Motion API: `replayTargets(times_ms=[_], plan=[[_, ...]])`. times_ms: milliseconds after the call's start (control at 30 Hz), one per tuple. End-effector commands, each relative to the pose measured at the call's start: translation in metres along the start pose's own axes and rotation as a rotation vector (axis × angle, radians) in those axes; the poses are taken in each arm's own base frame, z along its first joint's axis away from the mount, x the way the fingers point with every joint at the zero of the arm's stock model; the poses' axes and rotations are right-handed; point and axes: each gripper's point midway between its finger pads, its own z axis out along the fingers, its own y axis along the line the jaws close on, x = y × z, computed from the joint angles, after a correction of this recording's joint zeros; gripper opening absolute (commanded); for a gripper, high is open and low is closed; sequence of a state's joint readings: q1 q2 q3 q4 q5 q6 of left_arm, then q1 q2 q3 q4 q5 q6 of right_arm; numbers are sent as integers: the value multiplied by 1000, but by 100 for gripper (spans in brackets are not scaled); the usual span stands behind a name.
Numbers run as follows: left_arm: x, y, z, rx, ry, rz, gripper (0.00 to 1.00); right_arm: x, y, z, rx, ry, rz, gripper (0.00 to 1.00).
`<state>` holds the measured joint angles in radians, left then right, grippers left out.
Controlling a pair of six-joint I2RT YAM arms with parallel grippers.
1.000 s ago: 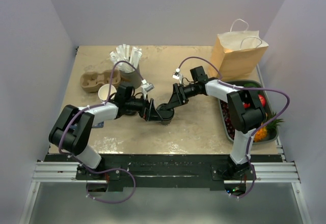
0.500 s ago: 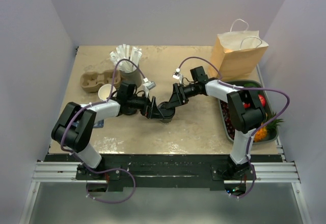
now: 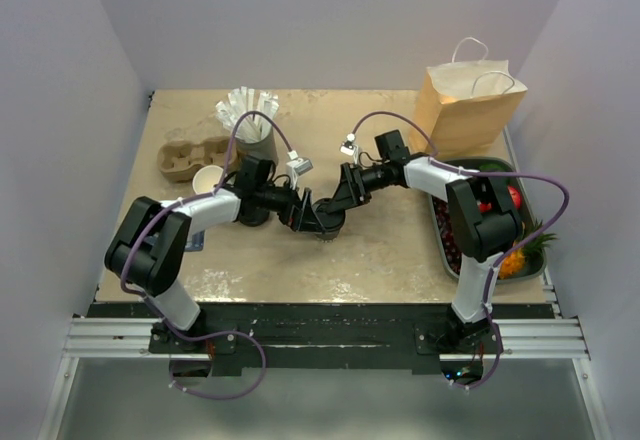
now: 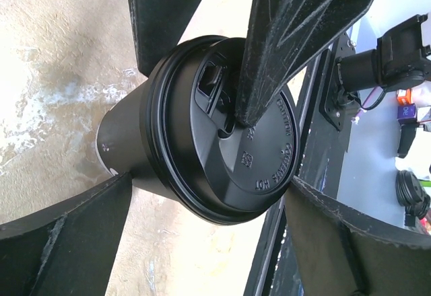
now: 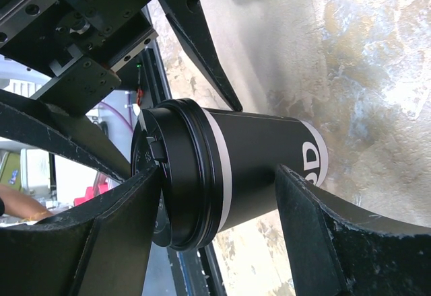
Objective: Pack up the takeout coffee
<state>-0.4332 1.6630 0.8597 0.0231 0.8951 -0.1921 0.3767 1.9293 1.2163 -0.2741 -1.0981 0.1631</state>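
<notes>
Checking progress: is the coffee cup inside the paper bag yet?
No, the cup stands on the table, well away from the bag.

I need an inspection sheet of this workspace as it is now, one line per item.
Surface: beige mottled table, nothing spilled seen.
Job's things: takeout coffee upright at the centre, lid on.
Clutter: cup carrier, lidless cups, holder of white sticks at left; paper bag, fruit tray at right.
Grippers: left gripper open, straddling the coffee; right gripper has one finger on the lid, grip uncertain.
Cables: purple cables loop above both arms.
Surroundings: plain white walls; equipment and clutter seen beyond the table.
</notes>
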Motion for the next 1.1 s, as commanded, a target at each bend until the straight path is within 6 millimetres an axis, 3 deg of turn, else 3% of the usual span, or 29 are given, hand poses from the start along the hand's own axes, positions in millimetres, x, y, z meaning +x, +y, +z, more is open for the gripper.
replayTargets(times_ms=[0, 133, 867, 967, 1067], plan=[[43, 75, -1, -329, 117, -24, 94, 8, -9, 6, 23, 21, 4, 70], [57, 77, 1, -345, 163, -44, 94, 8, -10, 6, 24, 23, 9, 70], [75, 109, -2, -499, 278, -81, 92, 0, -10, 7, 15, 24, -3, 70], [70, 104, 1, -465, 266, -71, 92, -5, -5, 5, 2, 16, -19, 70], [52, 88, 5, -390, 221, -26, 93, -19, 9, -3, -17, -12, -76, 72]])
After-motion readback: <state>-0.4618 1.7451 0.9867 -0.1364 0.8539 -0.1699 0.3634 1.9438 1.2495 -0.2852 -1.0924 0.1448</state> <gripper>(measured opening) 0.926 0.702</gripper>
